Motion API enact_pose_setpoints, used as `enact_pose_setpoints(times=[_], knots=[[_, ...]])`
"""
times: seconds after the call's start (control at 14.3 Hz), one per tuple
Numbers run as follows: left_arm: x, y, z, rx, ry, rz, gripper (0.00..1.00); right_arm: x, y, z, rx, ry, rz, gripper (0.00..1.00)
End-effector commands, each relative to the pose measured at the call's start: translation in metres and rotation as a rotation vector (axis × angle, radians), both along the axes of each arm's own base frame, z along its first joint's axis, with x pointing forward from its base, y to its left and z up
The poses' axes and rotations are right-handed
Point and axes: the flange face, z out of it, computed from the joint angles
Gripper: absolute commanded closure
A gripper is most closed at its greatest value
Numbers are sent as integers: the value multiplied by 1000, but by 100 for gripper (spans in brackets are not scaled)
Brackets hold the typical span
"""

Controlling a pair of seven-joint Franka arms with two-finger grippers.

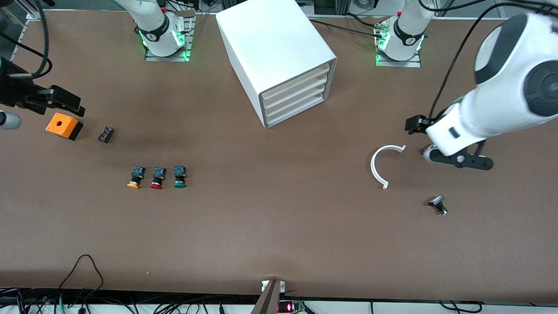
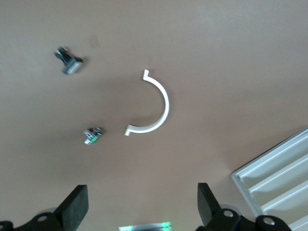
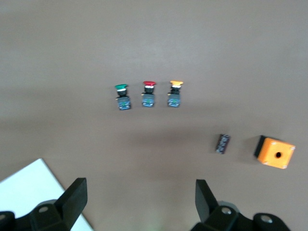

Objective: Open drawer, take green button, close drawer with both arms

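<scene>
The white cabinet (image 1: 279, 48) stands at the middle of the table near the arms' bases. Its stack of cream drawer fronts (image 1: 295, 98) is all shut, also showing in the left wrist view (image 2: 279, 175). The green-capped button (image 1: 179, 176) lies on the table beside a red-capped one (image 1: 158, 178) and a yellow-capped one (image 1: 136, 178); the right wrist view shows the green button (image 3: 122, 96) too. My right gripper (image 3: 142, 198) hangs open and empty over the table near the orange box. My left gripper (image 2: 143, 202) hangs open and empty beside a white ring.
An orange box (image 1: 64, 125) and a small black part (image 1: 106, 134) lie toward the right arm's end. A white C-shaped ring (image 1: 380, 165), a small black and silver part (image 1: 438, 205) and a small part with green on it (image 2: 92, 136) lie toward the left arm's end.
</scene>
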Motion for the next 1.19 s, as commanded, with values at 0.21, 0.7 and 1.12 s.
enact_pose_setpoints(times=[0.21, 0.7, 1.12], knots=[[-64, 64, 46, -48, -209, 47, 0, -47, -2, -3, -35, -111, 5, 1], [-73, 67, 41, -39, -182, 64, 0, -63, -12, -13, -38, -124, 0, 1], [-74, 61, 44, -40, -182, 56, 0, -60, -26, -15, 25, -109, 45, 1]])
